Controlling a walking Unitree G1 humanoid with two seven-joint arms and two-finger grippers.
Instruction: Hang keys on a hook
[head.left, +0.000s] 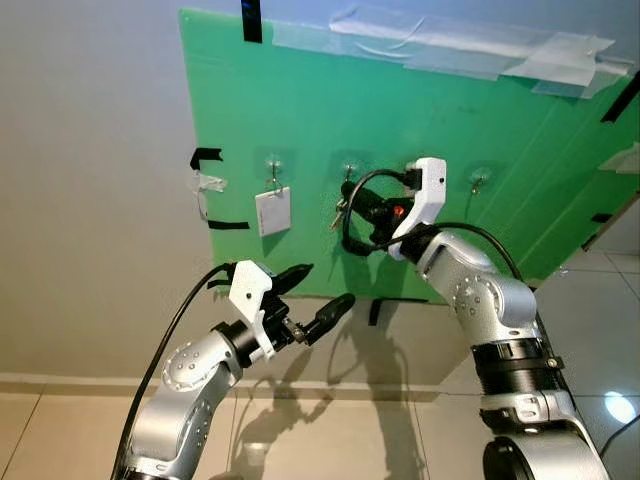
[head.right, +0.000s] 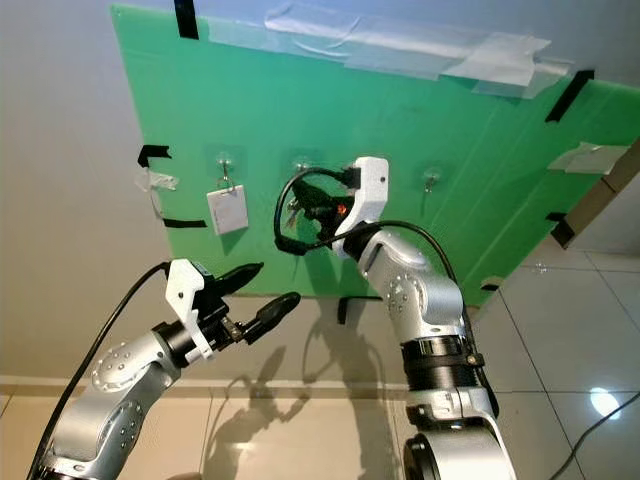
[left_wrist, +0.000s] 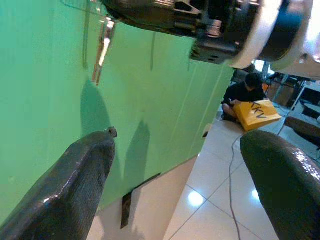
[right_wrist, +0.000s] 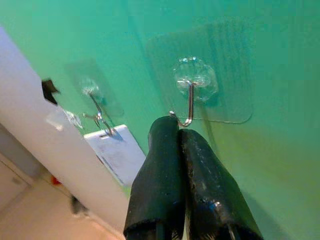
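A green board (head.left: 300, 90) on the wall carries a row of clear stick-on hooks. My right gripper (head.left: 350, 205) is raised to the second hook (right_wrist: 190, 100), its two black fingers (right_wrist: 165, 165) pressed together with the tips just under the hook's metal curl. A small bunch of keys (head.left: 340, 213) dangles at those fingertips, and the left wrist view shows the keys (left_wrist: 102, 50) hanging against the board. I cannot tell whether the key ring sits on the hook. My left gripper (head.left: 328, 285) is open, lower and to the left, in front of the board's bottom edge.
A white card (head.left: 272, 210) hangs on the hook to the left; another hook (head.left: 480, 180) is bare on the right. Tape strips hold the board's edges. A person (left_wrist: 242, 95) sits on the tiled floor with a yellow bag (left_wrist: 257, 112).
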